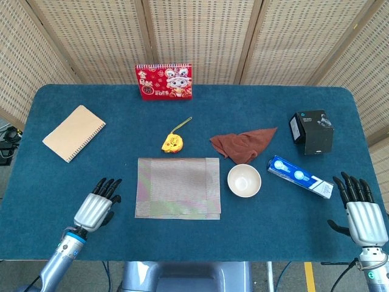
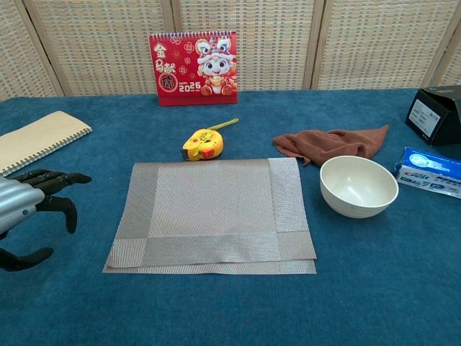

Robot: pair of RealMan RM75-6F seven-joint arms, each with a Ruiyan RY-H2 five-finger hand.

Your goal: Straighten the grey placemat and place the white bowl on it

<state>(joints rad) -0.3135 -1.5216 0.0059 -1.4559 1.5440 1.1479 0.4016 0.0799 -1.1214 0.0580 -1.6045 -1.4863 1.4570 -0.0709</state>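
Observation:
The grey placemat (image 1: 177,187) (image 2: 212,214) lies at the table's middle folded in half with the fold at its far edge, a doubled strip showing along the front. Just right of it the white bowl (image 1: 244,180) (image 2: 359,185) stands upright and empty. My left hand (image 1: 96,207) (image 2: 29,205) hovers a short way left of the placemat, open, fingers spread and pointing toward it, touching nothing. Far off at the table's near right corner my right hand (image 1: 363,213) is open and empty; the chest view does not show it.
A yellow tape measure (image 1: 172,142) lies just behind the placemat. A brown cloth (image 1: 243,143) sits behind the bowl, a blue-white packet (image 1: 300,176) to its right, a black box (image 1: 312,131) beyond. A tan notebook (image 1: 73,132) lies far left, a red calendar (image 1: 163,81) at the back.

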